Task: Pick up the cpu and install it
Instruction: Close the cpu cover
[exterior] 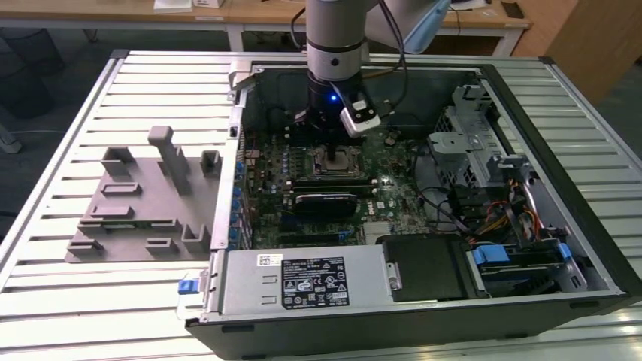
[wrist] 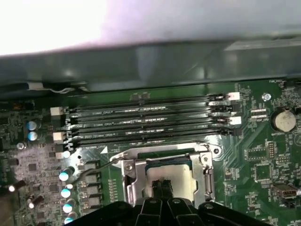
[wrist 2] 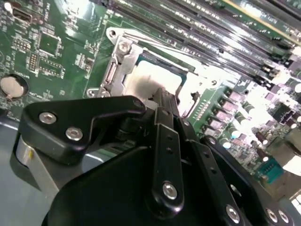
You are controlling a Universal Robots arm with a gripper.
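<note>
Black end effector point(wrist: 162, 189), fingers drawn together, tips at the small square silver-topped cpu point(wrist: 181, 173) lying inside the metal-framed black socket point(wrist: 129, 181). Seating probably wants level, gentle pressure.

Shiny silver metal cpu point(wrist: 173, 173), matt black fingers point(wrist: 157, 190), grey plastic fixture point(exterior: 131, 218).

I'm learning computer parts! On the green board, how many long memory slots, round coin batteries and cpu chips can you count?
memory slots: about 8
coin battery: 1
cpu: 1
Total: about 10
</note>
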